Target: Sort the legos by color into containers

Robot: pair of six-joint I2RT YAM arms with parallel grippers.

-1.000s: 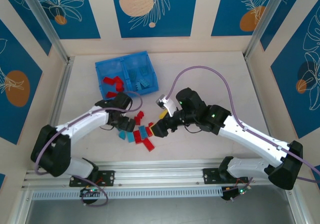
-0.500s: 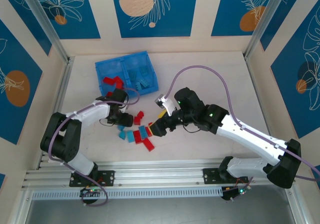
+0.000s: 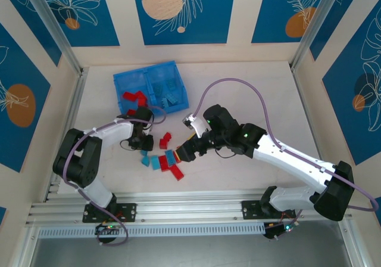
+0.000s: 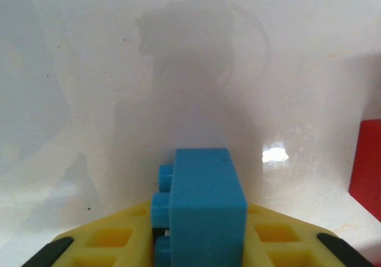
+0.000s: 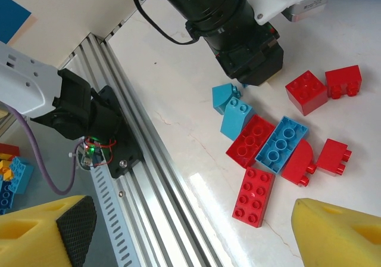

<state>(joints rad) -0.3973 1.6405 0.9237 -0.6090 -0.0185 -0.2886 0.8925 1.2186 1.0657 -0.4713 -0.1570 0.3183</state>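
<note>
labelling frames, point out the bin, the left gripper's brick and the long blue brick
bin (image 3: pixel 143 70), top view, far rim
held brick (image 4: pixel 205 201), left wrist view, smooth face
long blue brick (image 5: pixel 281 145), right wrist view, studded top

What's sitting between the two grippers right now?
Loose red and blue legos, clustered between the left gripper and the right gripper; the top view shows it.
</note>
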